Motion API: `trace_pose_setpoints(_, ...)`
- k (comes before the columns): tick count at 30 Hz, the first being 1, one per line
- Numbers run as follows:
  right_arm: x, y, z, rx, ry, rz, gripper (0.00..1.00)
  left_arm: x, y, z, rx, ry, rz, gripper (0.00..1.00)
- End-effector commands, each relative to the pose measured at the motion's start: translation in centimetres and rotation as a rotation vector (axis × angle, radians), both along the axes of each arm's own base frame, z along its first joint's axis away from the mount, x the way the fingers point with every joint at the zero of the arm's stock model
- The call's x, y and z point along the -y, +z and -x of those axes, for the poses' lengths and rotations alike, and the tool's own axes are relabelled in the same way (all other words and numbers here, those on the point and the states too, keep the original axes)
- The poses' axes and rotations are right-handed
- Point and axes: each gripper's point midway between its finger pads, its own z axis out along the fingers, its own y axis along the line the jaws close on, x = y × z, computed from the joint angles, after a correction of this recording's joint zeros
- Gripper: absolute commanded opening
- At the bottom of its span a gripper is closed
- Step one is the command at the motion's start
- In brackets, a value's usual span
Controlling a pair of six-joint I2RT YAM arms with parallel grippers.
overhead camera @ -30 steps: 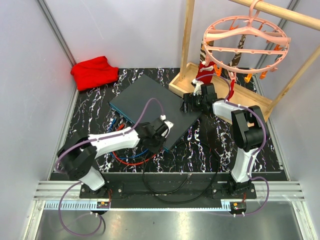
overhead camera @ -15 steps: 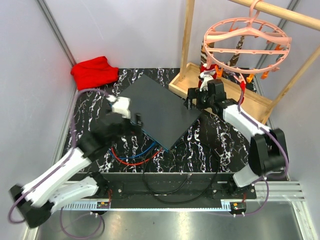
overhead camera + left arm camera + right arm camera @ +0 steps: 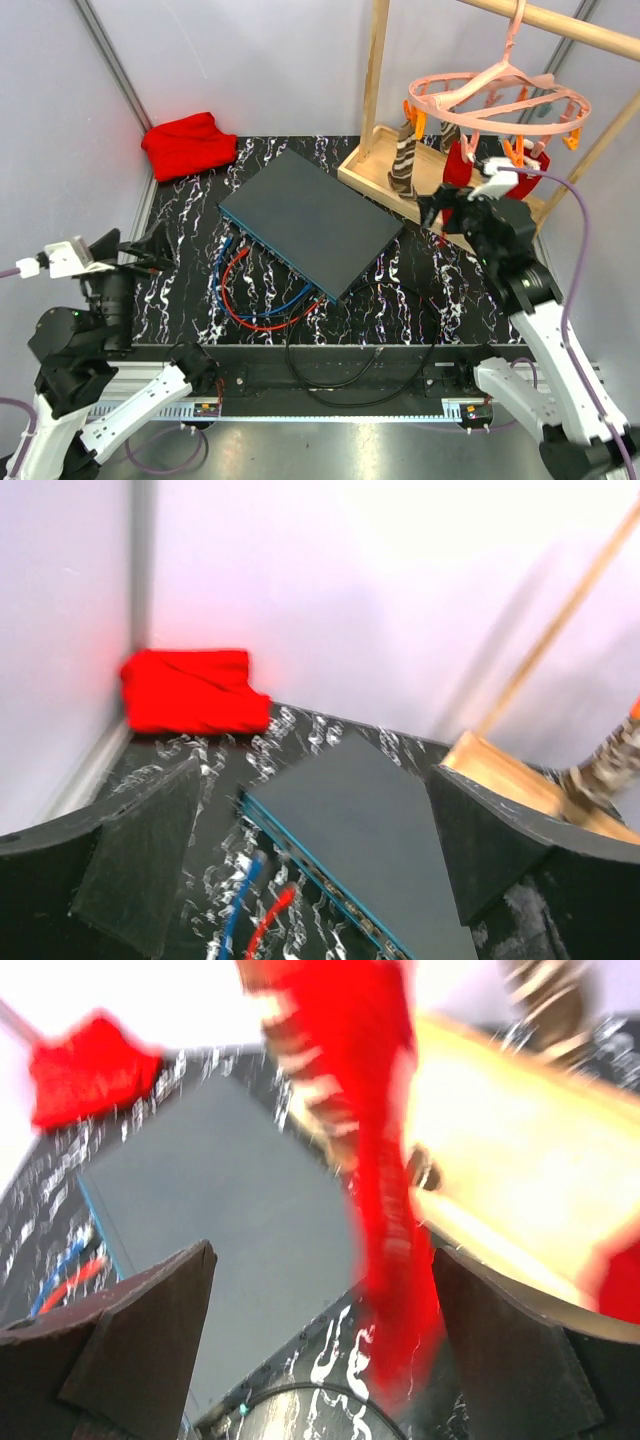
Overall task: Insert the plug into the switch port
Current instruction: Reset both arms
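Note:
The switch (image 3: 310, 222) lies flat and skewed mid-table, its teal front edge (image 3: 330, 885) facing the near left. A blue cable (image 3: 240, 885) and a red cable (image 3: 272, 910) run up to that edge. Their plug ends are blurred, and I cannot tell whether either sits in a port. My left gripper (image 3: 165, 250) hangs open at the table's left side, well clear of the switch, with nothing between its fingers (image 3: 150, 850). My right gripper (image 3: 438, 212) is raised right of the switch near the wooden tray, open and empty. A red sock (image 3: 390, 1210) hangs just in front of it.
A wooden tray (image 3: 480, 195) with upright posts stands at the back right, and a pink clip hanger (image 3: 495, 95) with socks hangs above it. A red cloth (image 3: 188, 143) lies in the back left corner. Red, blue and black cables (image 3: 255, 300) loop in front of the switch.
Both arms have drawn back from the switch: the left swung far left and opened, the right lifted toward the tray. The pink hanger now tilts.

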Motion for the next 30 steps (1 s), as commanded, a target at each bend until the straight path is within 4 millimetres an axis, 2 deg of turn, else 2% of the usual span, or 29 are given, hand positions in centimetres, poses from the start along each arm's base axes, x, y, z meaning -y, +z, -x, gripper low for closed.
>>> trace_pose_setpoints(1, 3.6, 2.9, 1.9, 0.101, -0.15, 0.019, 1.0, -3.2, 2.0, 1.2, 0.046, 0.119, 0.014, 0.99)
trace_pose_setpoints(4, 5.0, 4.3, 2.6, 0.151, -0.207, 0.045, 1.0, -3.9, 2.1, 1.5, 0.052, 0.148, 0.002, 0.99)
trace_pose_setpoints(10, 6.3, 5.9, 3.7, 0.203, -0.254, 0.053, 1.0, -4.5, 2.4, 1.9, 0.076, 0.162, -0.011, 0.99)
trace_pose_setpoints(30, 7.9, 7.0, 4.6, 0.243, -0.324, 0.048, 1.0, -6.5, 3.5, 3.9, 0.14, 0.177, 0.011, 0.99)
